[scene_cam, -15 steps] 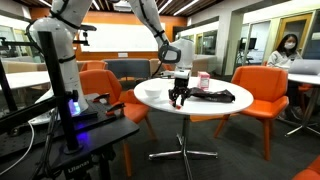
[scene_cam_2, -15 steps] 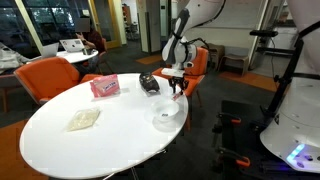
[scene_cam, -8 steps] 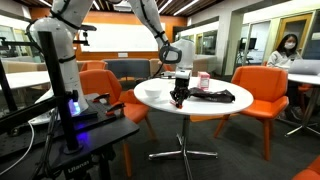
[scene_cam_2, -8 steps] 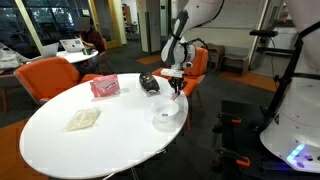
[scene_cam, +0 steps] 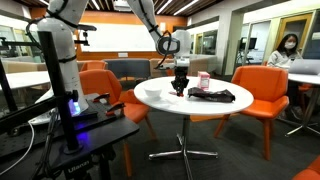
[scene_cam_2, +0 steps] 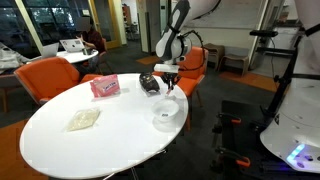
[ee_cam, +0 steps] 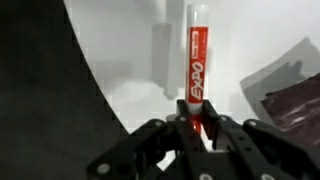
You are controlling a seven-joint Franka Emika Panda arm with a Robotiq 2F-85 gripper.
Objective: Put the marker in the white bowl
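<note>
Above the tabletop (scene_cam_2: 70,150), close to one edge, the gripper (ee_cam: 192,122) pinches the marker (ee_cam: 196,55) by one end. The marker's long axis runs sideways from the fingertips, roughly level with the table. The white bowl (scene_cam_2: 166,108) sits at that same edge, below and slightly aside of the hand, well clear of the marker tip. Compared with a second ago, gripper and marker stand higher above the surface.

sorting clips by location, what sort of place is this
Probably an office or campus lounge: orange upholstered chairs around a round white table, glass-walled rooms behind, a masked person seated nearby.
</note>
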